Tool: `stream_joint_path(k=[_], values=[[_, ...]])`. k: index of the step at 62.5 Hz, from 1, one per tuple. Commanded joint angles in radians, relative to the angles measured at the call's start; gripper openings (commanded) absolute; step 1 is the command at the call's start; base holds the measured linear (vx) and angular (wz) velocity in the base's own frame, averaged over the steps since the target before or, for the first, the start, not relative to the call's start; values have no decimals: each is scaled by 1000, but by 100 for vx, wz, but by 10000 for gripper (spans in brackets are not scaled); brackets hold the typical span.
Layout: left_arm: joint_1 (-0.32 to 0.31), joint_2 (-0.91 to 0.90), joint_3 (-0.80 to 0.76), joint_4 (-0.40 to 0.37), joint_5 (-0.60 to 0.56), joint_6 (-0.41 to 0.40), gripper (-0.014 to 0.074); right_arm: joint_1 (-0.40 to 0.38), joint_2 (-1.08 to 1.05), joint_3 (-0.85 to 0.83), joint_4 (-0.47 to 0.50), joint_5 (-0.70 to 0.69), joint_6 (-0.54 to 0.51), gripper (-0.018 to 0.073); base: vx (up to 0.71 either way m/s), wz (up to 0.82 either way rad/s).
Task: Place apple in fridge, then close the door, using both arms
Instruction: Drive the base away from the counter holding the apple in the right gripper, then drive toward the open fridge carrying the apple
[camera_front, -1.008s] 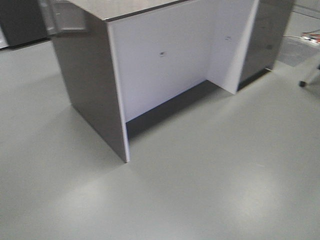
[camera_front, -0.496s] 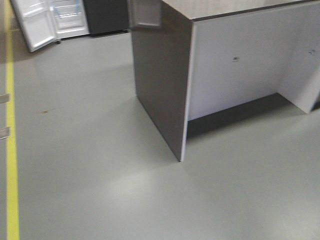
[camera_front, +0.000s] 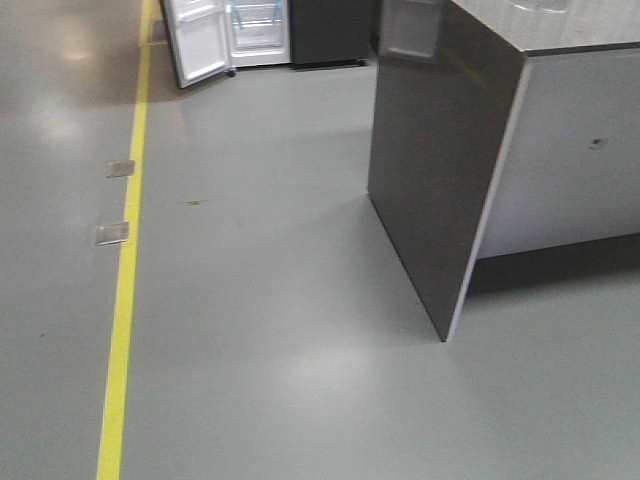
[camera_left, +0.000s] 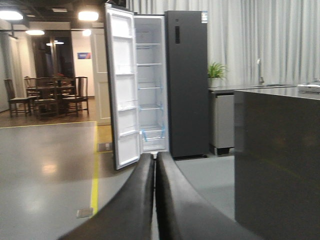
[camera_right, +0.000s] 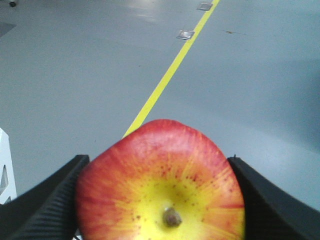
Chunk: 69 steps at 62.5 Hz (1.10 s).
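Observation:
The red apple (camera_right: 162, 185), yellow round its stem dimple, fills the right wrist view, and my right gripper (camera_right: 157, 162) is shut on it with a black finger (camera_right: 50, 200) on either side. In the left wrist view my left gripper (camera_left: 156, 157) is shut with nothing in it, its fingers pressed together and pointing at the fridge (camera_left: 187, 85). The fridge stands some way ahead, its white inside (camera_left: 150, 85) showing shelves and blue tape. Its door (camera_left: 121, 90) hangs wide open to the left. From the front view the fridge (camera_front: 330, 30) and the door (camera_front: 200, 45) are at the far top.
A dark grey counter cabinet (camera_front: 440, 170) stands close on the right, also the counter cabinet (camera_left: 277, 160) in the left wrist view. A yellow floor line (camera_front: 125, 280) runs toward the fridge with two small floor plates (camera_front: 112, 233) beside it. Chairs (camera_left: 45, 95) stand far left.
The front view has swung left: the counter cabinet has slid to the right side of the frame, and the yellow line and the open fridge have come into view.

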<state>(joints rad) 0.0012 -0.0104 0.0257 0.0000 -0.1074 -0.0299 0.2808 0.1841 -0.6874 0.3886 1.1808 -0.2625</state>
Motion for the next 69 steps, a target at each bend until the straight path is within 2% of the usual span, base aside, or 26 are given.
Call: stream_joint_path(k=[1, 69], values=[[0, -16, 22, 0, -74, -6, -6, 0, 16, -25, 24, -69, -1, 391, 4, 32], [0, -16, 22, 0, -74, -6, -6, 0, 16, -25, 24, -69, -1, 391, 12, 19]])
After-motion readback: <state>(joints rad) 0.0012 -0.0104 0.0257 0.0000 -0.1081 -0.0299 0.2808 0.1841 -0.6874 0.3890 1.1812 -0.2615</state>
